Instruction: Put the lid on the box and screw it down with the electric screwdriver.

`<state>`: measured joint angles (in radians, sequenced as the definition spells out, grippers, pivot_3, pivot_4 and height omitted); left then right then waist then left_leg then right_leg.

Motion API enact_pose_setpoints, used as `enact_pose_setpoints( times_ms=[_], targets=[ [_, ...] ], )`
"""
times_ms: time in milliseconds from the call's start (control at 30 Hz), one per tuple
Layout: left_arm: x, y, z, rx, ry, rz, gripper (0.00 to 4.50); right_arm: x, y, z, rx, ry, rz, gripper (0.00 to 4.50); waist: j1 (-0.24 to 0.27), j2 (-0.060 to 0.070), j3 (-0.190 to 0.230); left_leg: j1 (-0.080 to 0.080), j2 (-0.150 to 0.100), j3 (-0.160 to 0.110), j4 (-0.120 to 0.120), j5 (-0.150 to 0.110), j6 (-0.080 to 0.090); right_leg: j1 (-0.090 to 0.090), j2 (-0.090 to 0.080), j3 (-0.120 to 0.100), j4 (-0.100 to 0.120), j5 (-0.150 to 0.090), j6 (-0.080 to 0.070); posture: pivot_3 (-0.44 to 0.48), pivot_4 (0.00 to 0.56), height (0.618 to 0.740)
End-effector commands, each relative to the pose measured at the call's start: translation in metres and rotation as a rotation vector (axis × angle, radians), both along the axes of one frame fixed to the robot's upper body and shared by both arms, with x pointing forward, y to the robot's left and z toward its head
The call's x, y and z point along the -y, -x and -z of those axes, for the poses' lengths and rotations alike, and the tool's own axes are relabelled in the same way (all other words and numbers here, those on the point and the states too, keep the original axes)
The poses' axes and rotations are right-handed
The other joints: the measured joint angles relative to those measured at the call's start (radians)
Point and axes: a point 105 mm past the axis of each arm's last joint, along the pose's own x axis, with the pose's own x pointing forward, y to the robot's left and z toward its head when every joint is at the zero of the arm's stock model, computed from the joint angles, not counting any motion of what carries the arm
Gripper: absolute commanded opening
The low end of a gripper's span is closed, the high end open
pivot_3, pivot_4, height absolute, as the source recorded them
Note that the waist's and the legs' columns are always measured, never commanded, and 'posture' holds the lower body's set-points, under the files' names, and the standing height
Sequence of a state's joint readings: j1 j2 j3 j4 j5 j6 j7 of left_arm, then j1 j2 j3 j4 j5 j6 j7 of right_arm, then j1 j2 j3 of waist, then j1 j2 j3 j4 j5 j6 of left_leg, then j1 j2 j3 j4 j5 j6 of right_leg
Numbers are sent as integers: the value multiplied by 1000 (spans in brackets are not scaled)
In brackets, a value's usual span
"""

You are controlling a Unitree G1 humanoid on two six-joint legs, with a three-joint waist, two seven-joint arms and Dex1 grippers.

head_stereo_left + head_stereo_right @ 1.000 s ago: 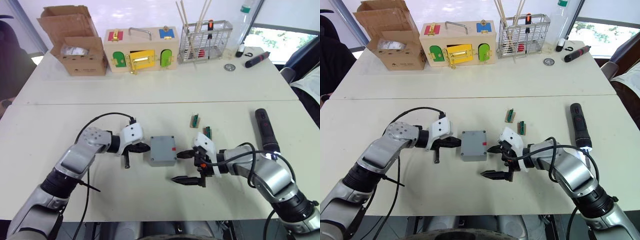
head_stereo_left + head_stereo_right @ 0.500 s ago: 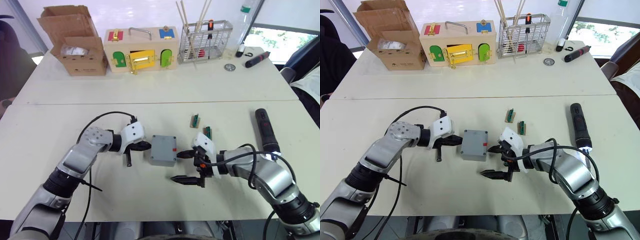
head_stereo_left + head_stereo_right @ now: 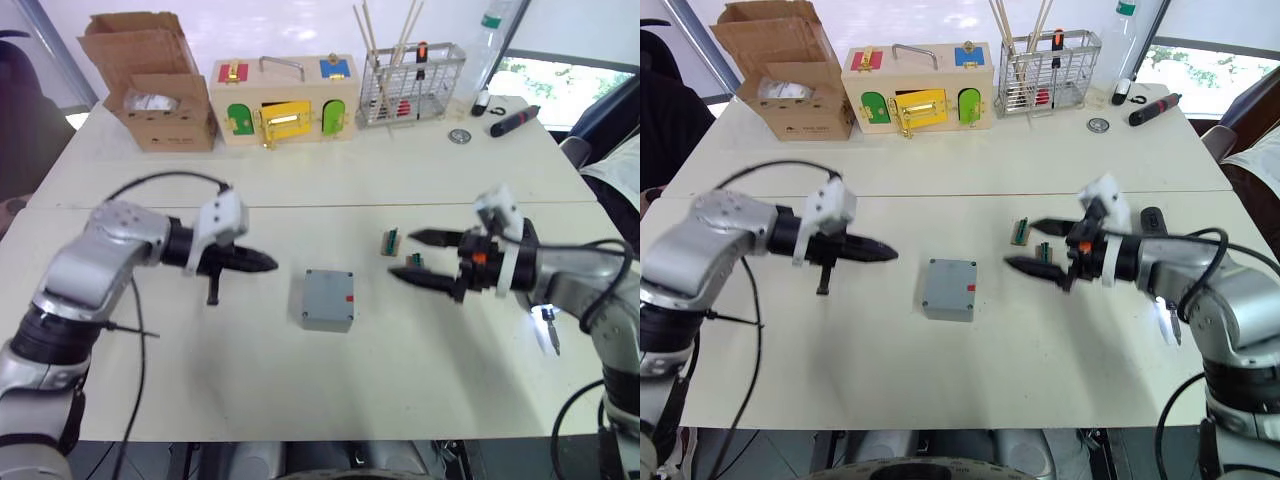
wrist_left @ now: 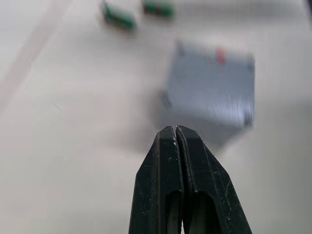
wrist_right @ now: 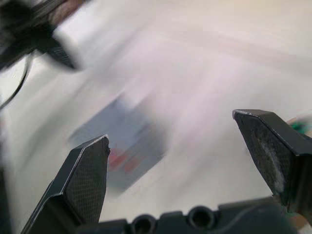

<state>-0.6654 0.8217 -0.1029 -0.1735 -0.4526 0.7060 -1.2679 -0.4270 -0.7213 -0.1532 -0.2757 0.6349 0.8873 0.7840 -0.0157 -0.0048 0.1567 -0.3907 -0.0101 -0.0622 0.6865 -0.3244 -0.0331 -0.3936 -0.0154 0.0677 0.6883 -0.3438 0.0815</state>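
The box (image 3: pixel 328 299) sits alone on the surface (image 3: pixel 300 390), between the two pincers and apart from both, its red mark facing the right one. A flat grey plate seems to lie on its top already, though the view is too soft to be sure it is seated.

The left pincer (image 3: pixel 266 265) is clenched and empty, tip aimed toward the box. The right pincer (image 3: pixel 422 254) is released wide, holding nothing, just beside two small green parts (image 3: pixel 402 254).

The electric screwdriver (image 3: pixel 1158 262) lies beyond the right pincer, largely hidden behind that arm.

Risks: reaching for the tool could sweep the green parts away, and an unheld box may spin or slide under the driver's torque.
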Motion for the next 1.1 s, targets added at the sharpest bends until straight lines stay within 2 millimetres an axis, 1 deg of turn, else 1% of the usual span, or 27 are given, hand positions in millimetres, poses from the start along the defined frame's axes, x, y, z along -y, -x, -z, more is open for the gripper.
enact_pose_setpoints(
  times_ms=[33,100,133,267,300,333,400,600,933,1100],
  targets=[
    [5,2,-16,-1,72,8,0,11,-34,11,52,20,123,4474,-5,0,0,0,0,0,-1,0,0,-1,0,0,0,0,0,0,150,740],
    [10,6,-20,-4,88,22,0,15,-52,21,53,37,185,4474,-8,0,0,-1,0,1,-2,0,0,-4,0,0,1,0,0,0,150,740],
    [12,8,-20,-5,87,26,0,16,-57,25,58,52,197,4474,-10,0,0,-2,1,2,-2,2,-4,-5,0,0,2,0,0,0,150,740],
    [12,11,-10,-6,49,13,0,16,-67,35,66,70,196,4474,-23,0,0,-4,1,2,-2,3,-6,-9,0,1,8,0,0,0,150,740],
    [11,11,-7,-10,40,5,0,15,-69,37,69,69,195,4009,-26,0,0,-4,1,2,-2,3,-6,-9,0,1,9,0,0,0,150,740],
    [11,12,-4,-11,33,-1,0,15,-70,38,71,65,193,3770,-28,0,0,-4,1,2,-1,3,-6,-9,0,1,9,0,0,0,150,740],
    [10,13,-1,-16,30,-6,0,13,-71,41,70,52,189,3088,-29,0,0,-4,1,2,-1,4,-7,-9,0,1,10,0,0,0,150,740],
    [11,14,6,-30,26,-22,0,2,-69,46,81,29,158,3088,-28,0,0,-3,1,2,-1,5,-8,-10,0,1,11,0,0,0,150,740],
    [13,14,13,-41,17,-31,0,-6,-73,59,75,48,156,3088,-29,0,0,-3,1,2,-1,5,-9,-10,0,1,11,0,0,0,150,740],
    [13,14,16,-45,8,-34,0,-7,-76,63,73,50,167,3088,-28,0,0,-3,1,2,-1,5,-9,-10,0,1,11,0,0,0,150,740]
  ],
)
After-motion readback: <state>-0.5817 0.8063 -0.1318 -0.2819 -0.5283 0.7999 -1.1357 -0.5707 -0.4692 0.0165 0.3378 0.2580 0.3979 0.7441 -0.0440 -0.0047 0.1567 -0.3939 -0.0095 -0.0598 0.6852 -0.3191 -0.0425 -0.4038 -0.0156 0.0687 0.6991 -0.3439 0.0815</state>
